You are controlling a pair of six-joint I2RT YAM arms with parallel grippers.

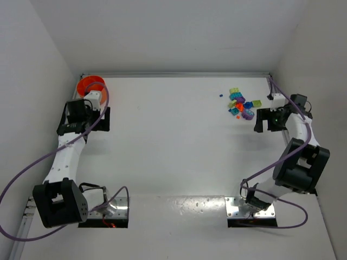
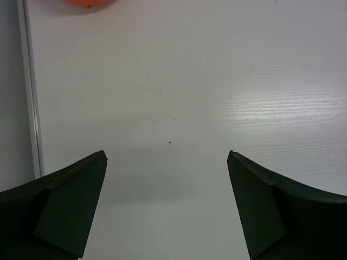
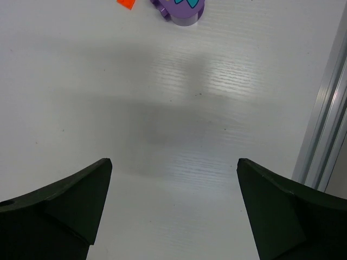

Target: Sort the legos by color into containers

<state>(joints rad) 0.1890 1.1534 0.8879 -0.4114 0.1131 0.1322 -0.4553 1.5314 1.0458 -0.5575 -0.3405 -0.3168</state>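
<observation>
Orange bowl (image 1: 91, 84) far left, legos (image 1: 240, 104) far right, white table (image 1: 173, 130) between

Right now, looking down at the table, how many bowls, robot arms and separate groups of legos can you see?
orange bowl: 1
Robot arms: 2, the left arm and the right arm
Lego groups: 2, the lego pile and a lone blue brick apart from it
Total: 5
The bricks inside the pile are not counted singly.
</observation>
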